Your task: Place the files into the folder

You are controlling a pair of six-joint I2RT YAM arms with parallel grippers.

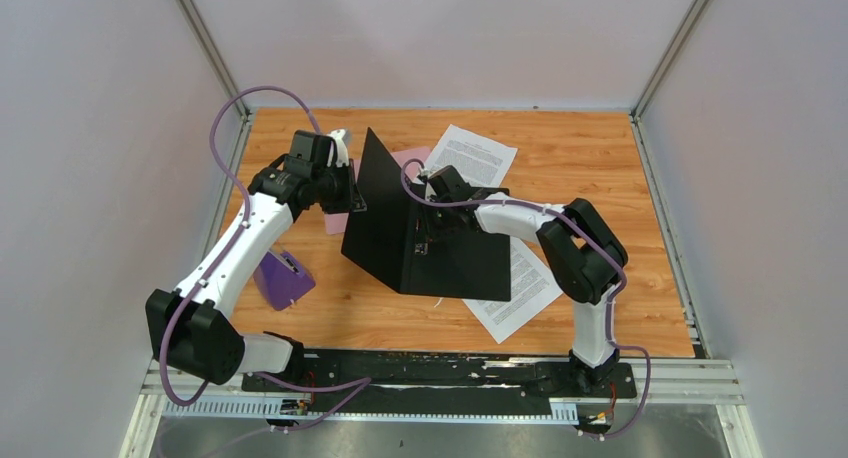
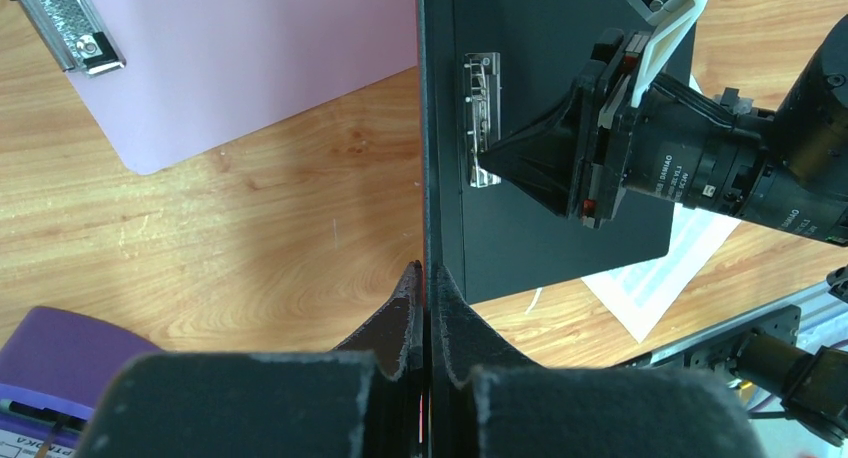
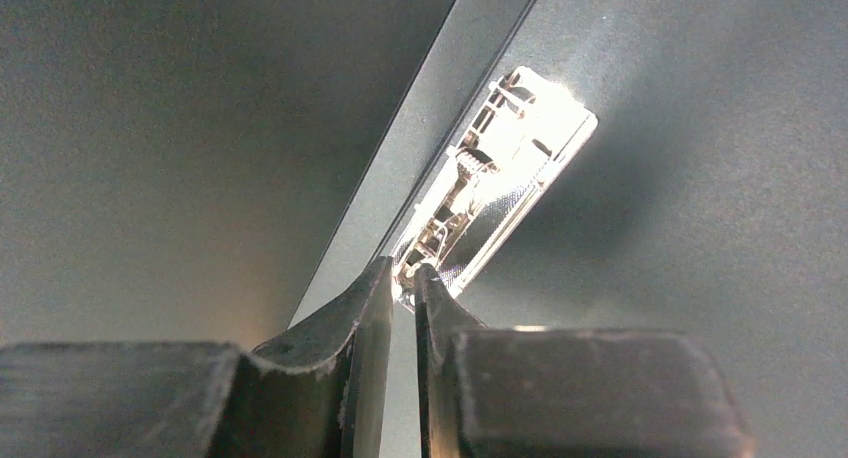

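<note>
1. Wooden table [image 1: 600, 148], pale grey walls [image 1: 90, 128] around.
2. Left gripper [image 2: 424, 274] clamps black folder [image 1: 385, 218] by its upright cover.
3. Right gripper [image 3: 405, 273] is nearly closed at the metal clip [image 3: 500, 168]; whether it grips is unclear.
4. Files [image 1: 478, 156] lie on the table, one behind the folder, one partly beneath it.

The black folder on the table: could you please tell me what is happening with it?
The left hand pinches the cover edge of the black folder and holds that cover upright. The right hand has its fingertips at the metal clip inside; whether it grips it is unclear. The printed sheets lie on the table outside the folder, one partly under it.
</note>
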